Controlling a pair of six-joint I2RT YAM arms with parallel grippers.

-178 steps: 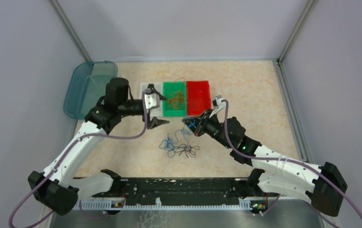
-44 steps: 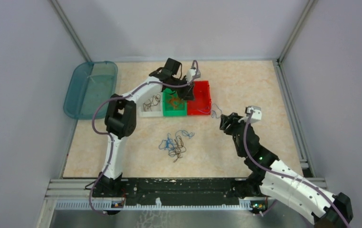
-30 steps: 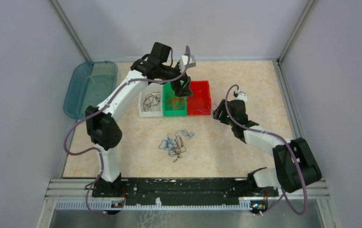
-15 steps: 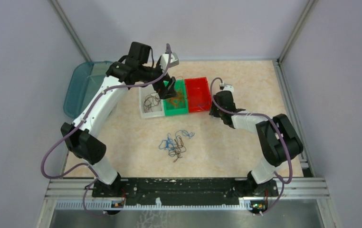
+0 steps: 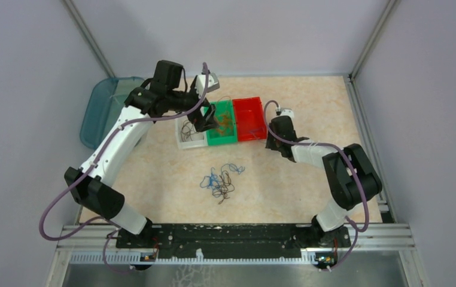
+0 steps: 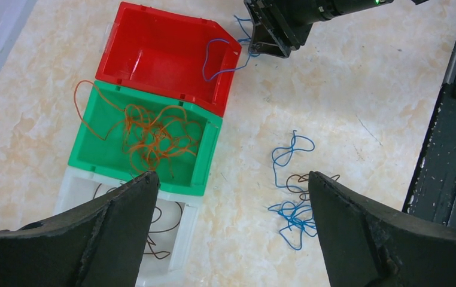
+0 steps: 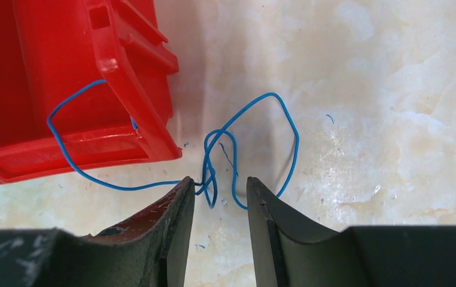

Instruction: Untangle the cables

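A clump of blue and dark brown cables lies on the table in front of the bins; it shows in the left wrist view too. A single blue cable hangs over the corner of the red bin onto the table. My right gripper is open low over that cable, whose loops lie at the fingertips. Orange cables fill the green bin. Dark cables lie in the white bin. My left gripper is wide open and empty, high above the bins.
A teal translucent tub lies at the far left by the wall. The three bins stand in a row, white, green and red, at mid table. A black rail runs along the near edge.
My left arm has swung left from over the red bin's left edge to over the green and white bins. My right gripper has come in to the red bin's right corner and stays there.
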